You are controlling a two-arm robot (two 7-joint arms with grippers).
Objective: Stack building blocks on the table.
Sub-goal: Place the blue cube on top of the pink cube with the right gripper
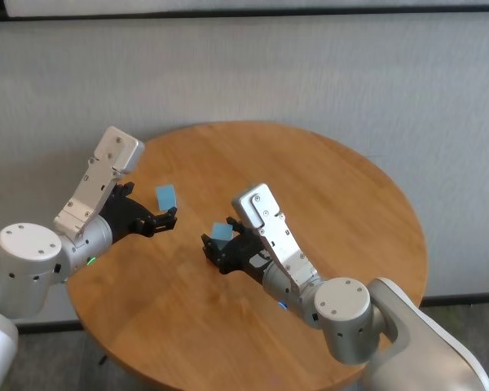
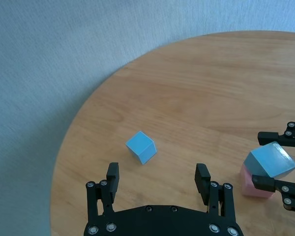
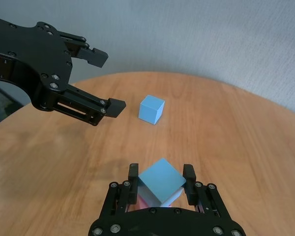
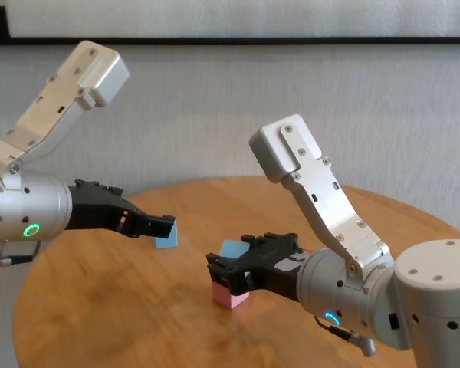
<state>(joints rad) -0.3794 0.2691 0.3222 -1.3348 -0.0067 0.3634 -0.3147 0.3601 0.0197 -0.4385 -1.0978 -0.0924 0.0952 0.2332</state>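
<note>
On the table (image 1: 342,204), the right gripper (image 3: 161,178) clamps a blue block (image 3: 160,179) atop the pink block (image 4: 230,297). The left gripper (image 2: 159,181) hovers wide open, empty, near the second blue block (image 2: 141,146).

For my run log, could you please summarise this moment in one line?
right gripper: shut on blue block over pink block | left gripper: open, near second blue block

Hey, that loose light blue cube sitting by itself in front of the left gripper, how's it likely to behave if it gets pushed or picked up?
The loose light blue cube has flat faces and sits square on the table, so a push would probably slide it, not roll it. It looks solid and matte, so the open left gripper should hold it without slipping. Being small, it is likely light.
</note>
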